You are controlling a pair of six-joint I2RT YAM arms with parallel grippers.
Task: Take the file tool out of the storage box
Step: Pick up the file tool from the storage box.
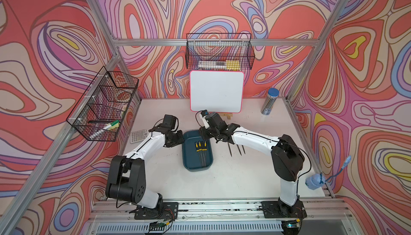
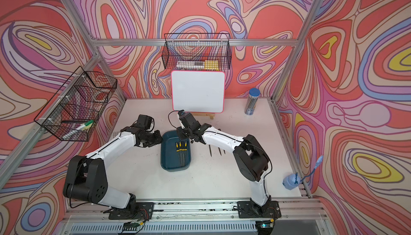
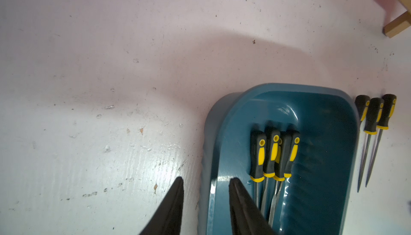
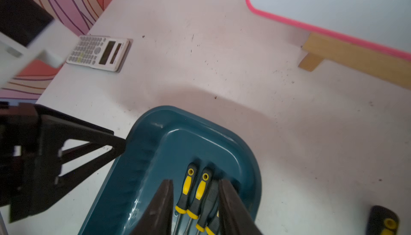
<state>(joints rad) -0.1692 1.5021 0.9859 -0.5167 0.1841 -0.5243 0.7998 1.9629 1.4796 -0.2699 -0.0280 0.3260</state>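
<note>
The storage box (image 1: 196,162) (image 2: 175,166) is a shallow teal tub in mid-table, seen in both top views. Several file tools (image 1: 200,149) (image 3: 273,153) (image 4: 195,191) with black-and-yellow handles lie side by side inside it. My right gripper (image 4: 195,181) (image 1: 205,136) hangs open over the box's far end, its fingers still well above the handles. My left gripper (image 3: 206,179) (image 1: 182,138) is open astride the box's left wall (image 3: 210,147), one finger inside and one over the table. Three more files (image 1: 236,150) (image 3: 375,116) lie on the table right of the box, their handles under my right arm.
A calculator (image 1: 139,136) (image 4: 97,52) lies left of the box. A pink-rimmed whiteboard (image 1: 216,91) on a wooden stand (image 4: 355,60) stands behind it. A pencil tube (image 1: 270,101) is at back right. Wire baskets (image 1: 104,104) (image 1: 219,53) hang on the walls.
</note>
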